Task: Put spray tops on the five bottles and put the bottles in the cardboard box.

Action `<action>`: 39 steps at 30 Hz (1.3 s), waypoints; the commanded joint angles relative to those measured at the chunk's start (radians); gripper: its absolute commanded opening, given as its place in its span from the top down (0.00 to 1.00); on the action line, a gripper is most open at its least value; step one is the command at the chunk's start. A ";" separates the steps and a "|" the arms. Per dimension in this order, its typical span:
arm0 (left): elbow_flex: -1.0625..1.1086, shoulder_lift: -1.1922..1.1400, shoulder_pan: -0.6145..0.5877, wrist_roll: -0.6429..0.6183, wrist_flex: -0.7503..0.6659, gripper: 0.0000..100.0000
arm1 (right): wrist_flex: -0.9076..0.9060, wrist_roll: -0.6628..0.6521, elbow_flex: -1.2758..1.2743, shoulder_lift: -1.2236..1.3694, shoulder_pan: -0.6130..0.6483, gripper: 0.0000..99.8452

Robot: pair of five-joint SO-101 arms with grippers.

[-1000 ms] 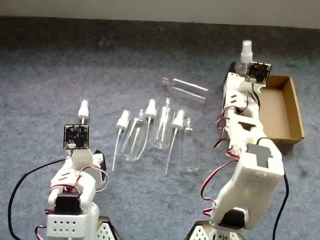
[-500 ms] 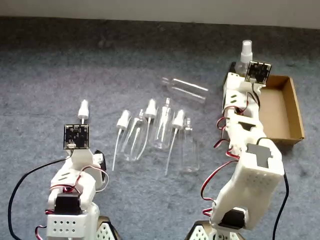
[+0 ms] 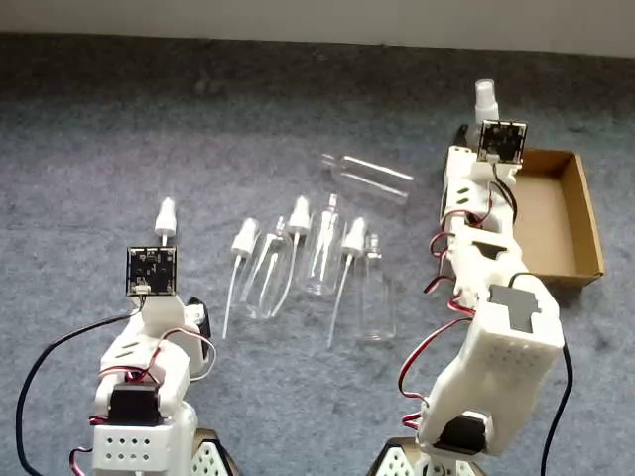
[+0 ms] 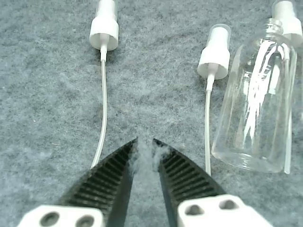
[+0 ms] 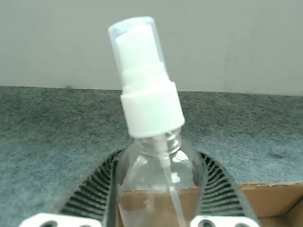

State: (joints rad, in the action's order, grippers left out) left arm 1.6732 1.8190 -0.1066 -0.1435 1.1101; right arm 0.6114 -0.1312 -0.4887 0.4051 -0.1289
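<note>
My right gripper (image 5: 159,157) is opening around a clear bottle (image 5: 156,184) that carries a white spray top (image 5: 147,101), held upright. In the high view this bottle (image 3: 485,99) stands off the far left corner of the cardboard box (image 3: 580,213). My left gripper (image 4: 144,141) hangs low over the carpet, fingers nearly together with nothing between them. Ahead of it lie a loose spray top (image 4: 103,33), a second spray top (image 4: 214,51) and a bare bottle (image 4: 258,104). Several bottles and tops lie mid-table (image 3: 322,248).
One bare bottle (image 3: 367,177) lies on its side apart from the group, between it and the right arm. The loose spray top (image 3: 165,218) sits just beyond the left arm. Grey carpet covers the table up to a pale wall at the back.
The right gripper has opened slightly around the capped bottle. The left arm and the things on the carpet have not moved.
</note>
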 commanded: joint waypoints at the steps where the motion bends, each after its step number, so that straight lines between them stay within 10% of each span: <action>1: 0.021 0.008 0.019 0.000 -0.021 0.99 | 0.021 -0.003 0.008 -0.015 0.007 0.87; 39: 0.021 0.008 0.019 0.000 -0.020 0.99 | 0.015 0.092 -0.024 -0.018 0.005 0.77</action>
State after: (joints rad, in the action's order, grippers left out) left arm 1.6732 1.8190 -0.1066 -0.1435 1.1101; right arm 0.6130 -0.0453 -0.5040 0.4051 -0.1289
